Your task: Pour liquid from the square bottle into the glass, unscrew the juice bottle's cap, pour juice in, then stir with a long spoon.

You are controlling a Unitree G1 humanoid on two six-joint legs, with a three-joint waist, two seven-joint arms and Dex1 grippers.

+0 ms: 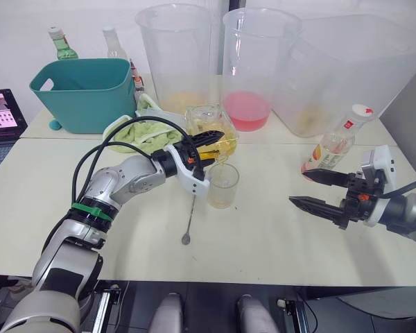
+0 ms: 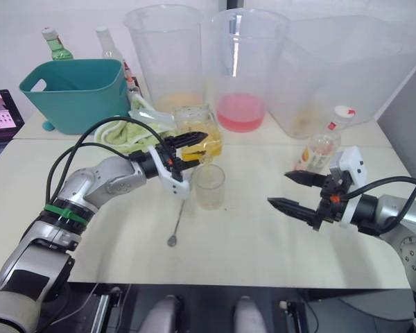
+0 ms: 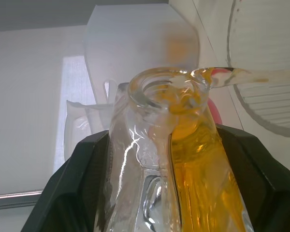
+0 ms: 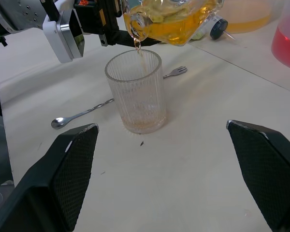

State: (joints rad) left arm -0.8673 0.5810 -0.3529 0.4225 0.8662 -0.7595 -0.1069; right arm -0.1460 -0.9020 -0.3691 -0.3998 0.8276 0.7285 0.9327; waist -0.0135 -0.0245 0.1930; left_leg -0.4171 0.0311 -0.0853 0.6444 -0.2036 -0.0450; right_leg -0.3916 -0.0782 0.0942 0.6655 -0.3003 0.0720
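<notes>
Right wrist view: ribbed clear glass (image 4: 135,92) under tilted, amber-filled square bottle (image 4: 176,17).

Lab bench, white table (image 1: 277,236), huge measuring buckets (image 1: 175,48)

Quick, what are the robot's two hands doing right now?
Left gripper: shut on the square bottle, tipping it over the glass.
Right gripper: open, holding nothing.

amber liquid (image 4: 183,21), ribbed clear glass (image 4: 136,92), teal bin (image 1: 87,92)
</notes>
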